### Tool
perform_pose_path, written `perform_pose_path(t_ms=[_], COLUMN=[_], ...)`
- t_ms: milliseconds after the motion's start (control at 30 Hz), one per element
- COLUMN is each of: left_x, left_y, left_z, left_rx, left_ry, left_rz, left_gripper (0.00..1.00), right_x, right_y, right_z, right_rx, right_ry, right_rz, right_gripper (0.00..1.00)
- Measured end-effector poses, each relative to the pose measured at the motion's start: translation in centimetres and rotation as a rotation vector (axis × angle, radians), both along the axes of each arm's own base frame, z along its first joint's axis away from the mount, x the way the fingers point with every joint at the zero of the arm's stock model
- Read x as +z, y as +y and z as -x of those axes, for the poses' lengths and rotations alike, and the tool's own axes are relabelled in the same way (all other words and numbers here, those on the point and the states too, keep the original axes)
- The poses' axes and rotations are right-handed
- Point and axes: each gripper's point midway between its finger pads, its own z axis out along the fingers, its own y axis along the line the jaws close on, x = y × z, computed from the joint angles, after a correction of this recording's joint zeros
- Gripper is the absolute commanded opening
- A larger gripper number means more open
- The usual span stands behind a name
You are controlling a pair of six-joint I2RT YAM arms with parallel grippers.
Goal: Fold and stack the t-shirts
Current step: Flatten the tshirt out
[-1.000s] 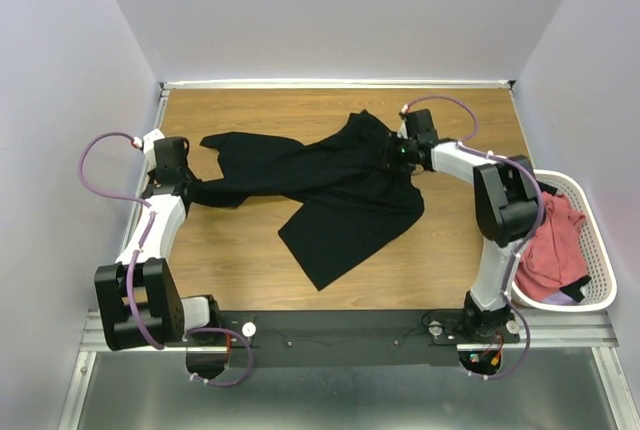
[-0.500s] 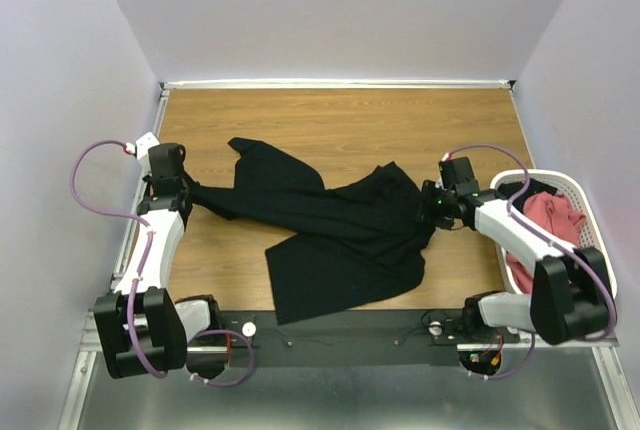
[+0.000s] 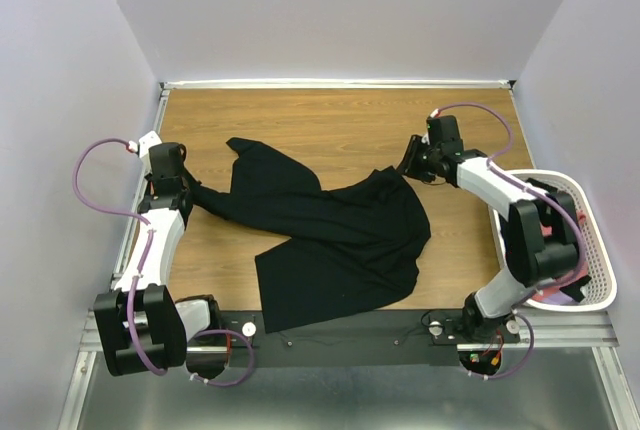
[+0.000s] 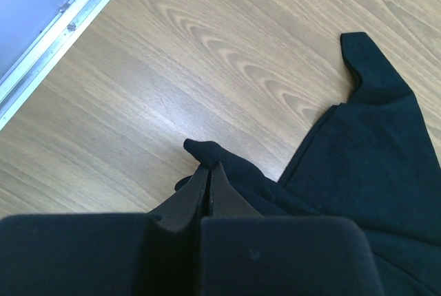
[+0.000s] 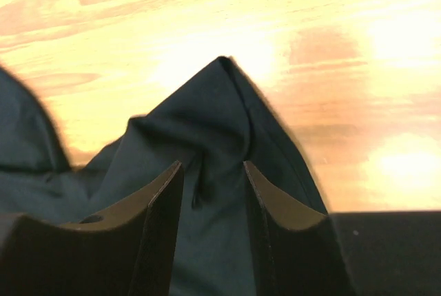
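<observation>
The black t-shirt (image 3: 340, 230) lies rumpled across the middle of the wooden table (image 3: 330, 115), its near hem reaching the front edge. My left gripper (image 3: 186, 190) is at the shirt's left end, shut on a pinch of black cloth (image 4: 207, 151) with the fingertips pressed together (image 4: 209, 166). My right gripper (image 3: 408, 162) hovers at the shirt's far right corner. Its jaws stand open (image 5: 213, 168) on either side of a raised fold of the black cloth (image 5: 220, 103), not pressing it. A bit of salmon-red t-shirt (image 3: 545, 290) shows in the basket, mostly hidden behind the right arm.
A white mesh basket (image 3: 595, 260) stands at the table's right edge, beside the right arm's elbow. The table's metal rim (image 4: 62, 27) runs close to the left gripper. Bare wood lies along the far side of the table.
The black shirt was dragged toward the near edge and spread wider. The right gripper swung down to the right, then back up to the shirt's far right corner. The left gripper barely moved.
</observation>
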Motion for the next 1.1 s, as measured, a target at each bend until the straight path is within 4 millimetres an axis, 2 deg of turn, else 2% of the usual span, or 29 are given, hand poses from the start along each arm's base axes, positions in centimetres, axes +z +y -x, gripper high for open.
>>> perform_pose_path(t_ms=[167,367,633,833,1100], left_x=[-0.2,-0.5,-0.6,-0.7,-0.8], left_y=[-0.1,-0.1,-0.4,-0.4,-0.5], left_z=[-0.2,-0.2,-0.3,-0.4,-0.4], left_rx=[-0.005,-0.009,-0.022,-0.024,-0.028], left_ry=[0.003,0.011,0.013,0.014,0.017], left_rz=[0.003,0.006,0.013,0.015,0.018], left_gripper=[0.00,0.00,0.00,0.00,0.00], right_x=[-3.1,-5.1,-5.9,-5.7,-5.1], right_y=[0.8,1.0,1.5,2.2,3.3], right_z=[-1.2,-1.5,-1.5,-1.1,-0.6], right_rx=[0.004,0.012,0.041,0.092,0.160], right_ry=[0.056,0.090,0.100,0.100,0.098], right_rz=[-0.013,-0.013,-0.027,-0.049,-0.089], right_gripper=[0.47,0.47,0.43,0.54,0.60])
